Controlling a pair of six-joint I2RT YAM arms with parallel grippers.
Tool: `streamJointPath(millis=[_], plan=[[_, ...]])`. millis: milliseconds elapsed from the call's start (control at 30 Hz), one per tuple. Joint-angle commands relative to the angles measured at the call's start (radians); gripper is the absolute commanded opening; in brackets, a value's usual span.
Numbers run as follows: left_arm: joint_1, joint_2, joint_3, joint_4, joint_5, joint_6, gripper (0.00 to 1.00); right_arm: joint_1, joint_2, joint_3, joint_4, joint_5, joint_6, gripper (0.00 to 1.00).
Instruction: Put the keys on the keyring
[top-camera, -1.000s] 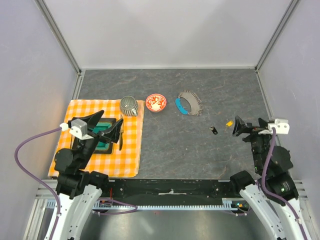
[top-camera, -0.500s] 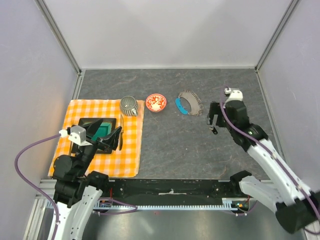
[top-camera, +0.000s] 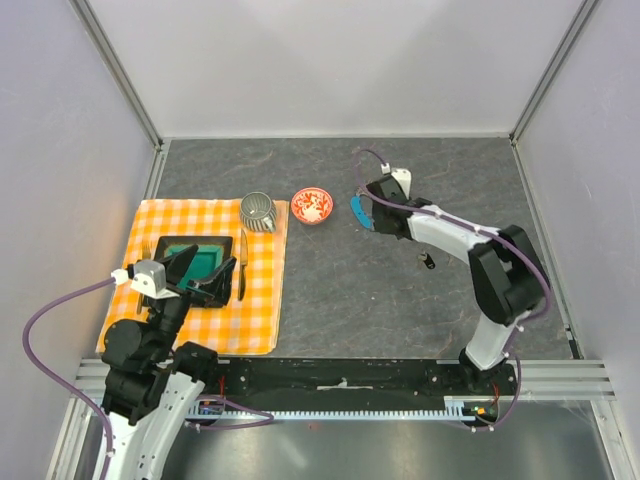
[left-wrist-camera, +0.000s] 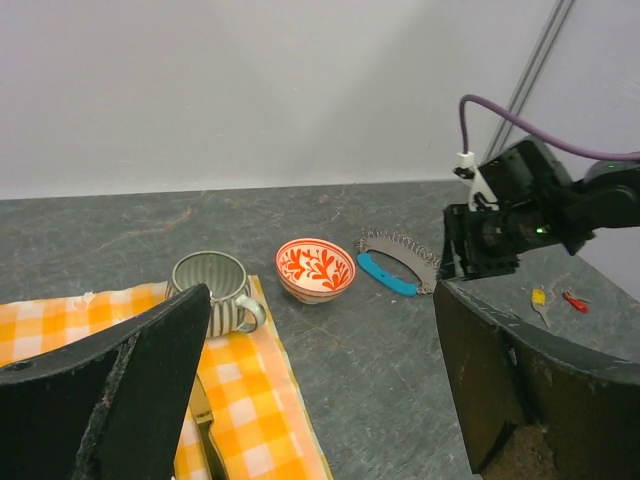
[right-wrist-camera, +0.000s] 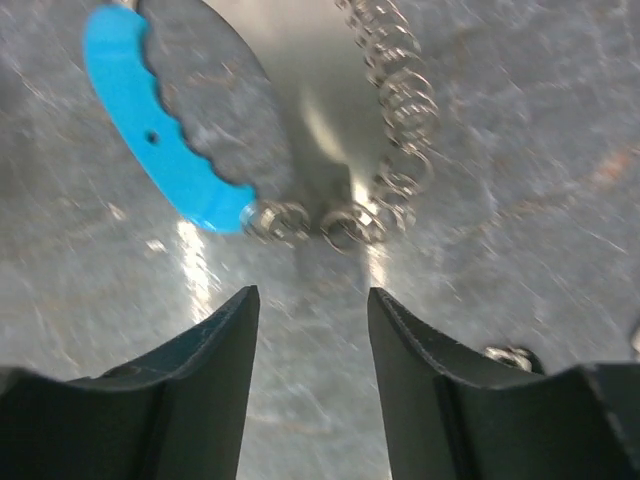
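The keyring (right-wrist-camera: 392, 112) lies on the dark table as a loop of small grey metal pieces with a blue crescent tag (right-wrist-camera: 158, 148). My right gripper (right-wrist-camera: 312, 300) hovers right over its edge, jaws open with bare table between them. In the top view that gripper (top-camera: 381, 214) hides most of the keyring, and only the blue tag (top-camera: 357, 212) shows well. A black key (top-camera: 428, 262) lies on the near side of the right arm. A yellow key (left-wrist-camera: 539, 297) and a red key (left-wrist-camera: 572, 299) lie further right. My left gripper (top-camera: 205, 275) is open and empty over the checked cloth.
A ribbed mug (top-camera: 258, 211) stands on the corner of the orange checked cloth (top-camera: 255, 310). A red patterned bowl (top-camera: 311, 205) sits between the mug and the keyring. A dark tray (top-camera: 200, 253) with a green inside and a knife (top-camera: 241, 265) lie on the cloth.
My right arm has swung from the right side across the keys to the keyring, and its jaws have narrowed. The left arm has drawn back a little toward the near edge.
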Motion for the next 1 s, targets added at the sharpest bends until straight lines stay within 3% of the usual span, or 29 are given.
streamJointPath(millis=[0,600,700,833,967], plan=[[-0.012,-0.013,0.014,-0.009,-0.046,0.009,1.00,0.032,0.111,0.125,0.075,0.105,0.080,0.53],[-0.025,-0.015,0.011,-0.009,-0.047,0.016,0.99,0.046,0.277,0.136,0.165,0.119,0.111,0.32],[-0.025,-0.013,0.011,-0.009,-0.047,0.016,0.99,0.046,0.253,0.097,0.172,0.109,0.102,0.23],[-0.023,-0.009,0.011,-0.011,-0.047,0.017,0.99,0.054,0.196,0.028,0.178,0.087,0.068,0.04],[-0.023,0.003,0.013,-0.011,-0.050,0.017,0.99,0.077,0.098,-0.044,0.175,0.058,0.037,0.00]])
